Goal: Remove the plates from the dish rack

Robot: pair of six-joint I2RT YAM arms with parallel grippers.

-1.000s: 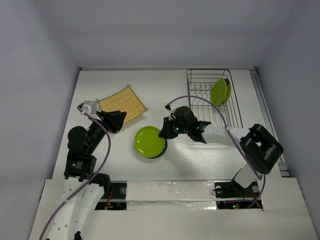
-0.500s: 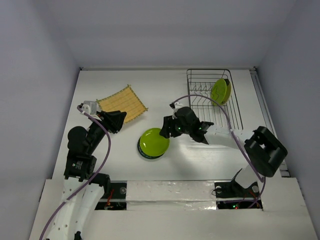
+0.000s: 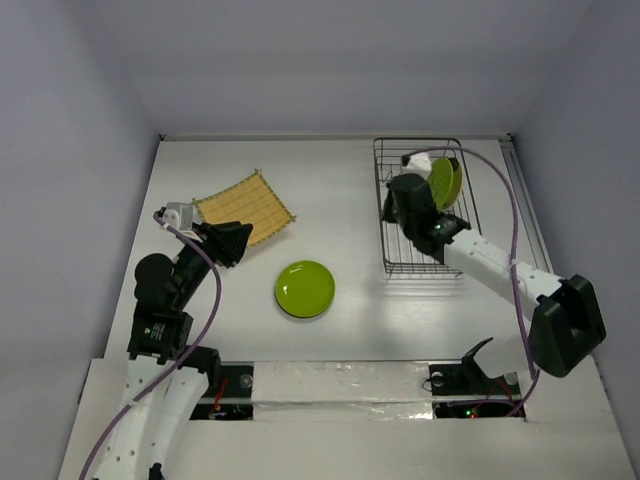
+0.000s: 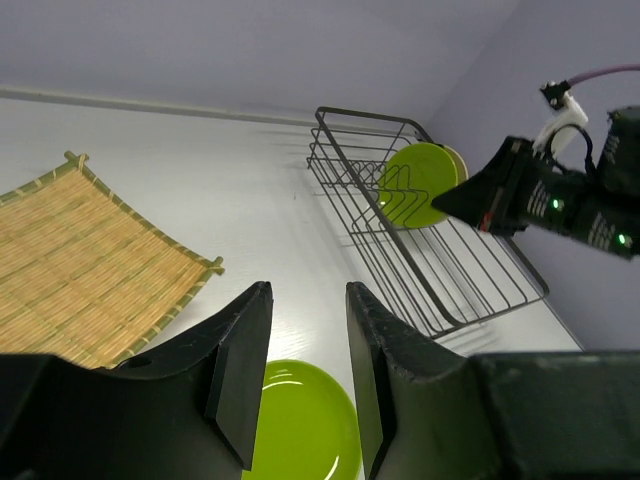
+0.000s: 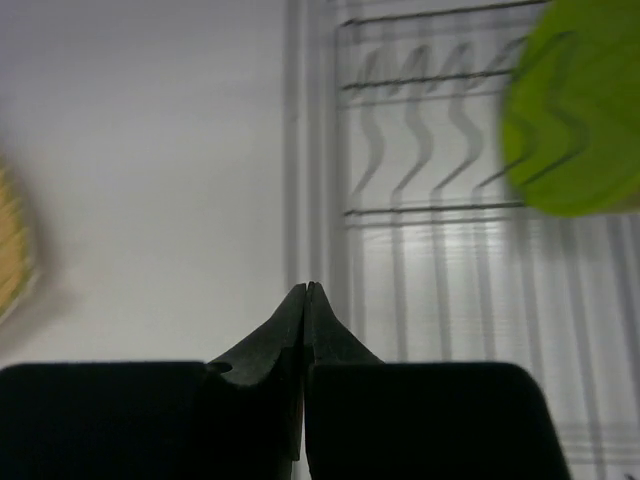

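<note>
One lime green plate (image 3: 305, 289) lies flat on the table, also seen under my left fingers in the left wrist view (image 4: 300, 425). A second lime green plate (image 3: 441, 183) stands upright among the prongs of the dark wire dish rack (image 3: 462, 222), with a paler rim just behind it. My right gripper (image 3: 392, 198) is shut and empty over the rack's left edge (image 5: 318, 150), with the blurred upright plate (image 5: 580, 110) ahead to its right. My left gripper (image 3: 232, 240) is open and empty. I see no teal-blue plate.
A woven bamboo mat (image 3: 246, 206) lies at the back left, next to my left gripper. The rack stands near the table's right edge, close to the back wall. The right arm (image 4: 560, 200) reaches over the rack.
My right gripper let go of the green plate, which now lies flat on the table, and moved back and right to the rack's left edge. The left arm has not moved.
</note>
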